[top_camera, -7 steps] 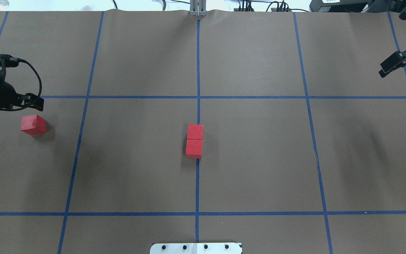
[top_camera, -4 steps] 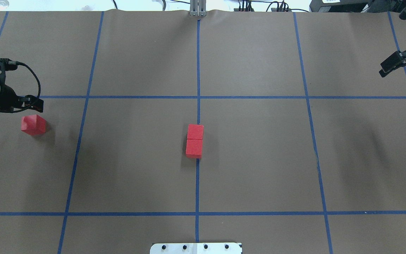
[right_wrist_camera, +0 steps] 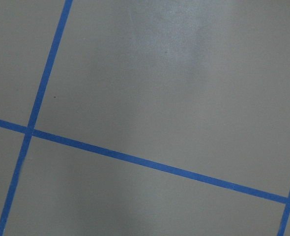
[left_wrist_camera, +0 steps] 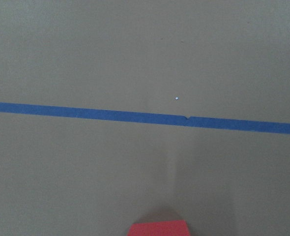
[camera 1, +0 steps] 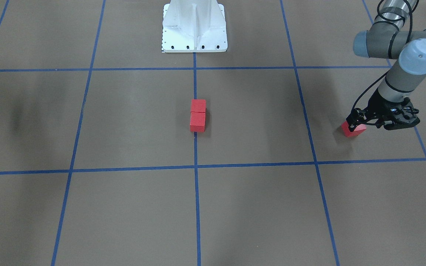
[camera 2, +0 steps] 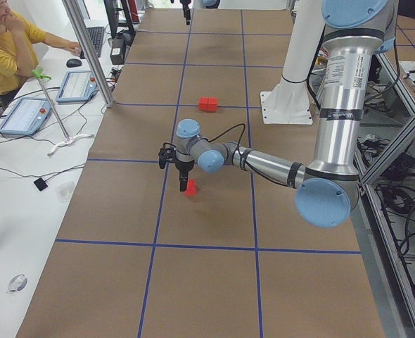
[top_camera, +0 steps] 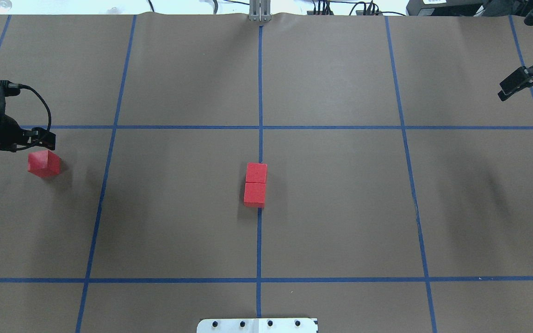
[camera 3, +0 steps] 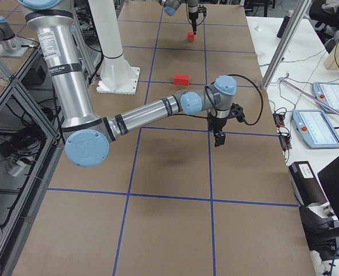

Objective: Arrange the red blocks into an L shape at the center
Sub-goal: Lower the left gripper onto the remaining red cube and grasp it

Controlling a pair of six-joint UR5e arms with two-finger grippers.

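Silver-grey tubular left arm, pale blue joint caps, looped black cable, black left gripper, white bolted base.

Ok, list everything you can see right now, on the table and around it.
blocks: two, red, touching end to end on the centre tape line
block: one, red, alone near the table's left end
tape lines: blue, a grid across the table
table: one, brown
base plate: one, white, at the robot's edge, on the centre line
tablets: two in each side view, grey, on the operators' bench
person: one, yellow shirt, seated at that bench
left fingers: black, right by the lone block; open or shut unclear
right fingers: black, over the table's right end, nothing near; open or shut unclear
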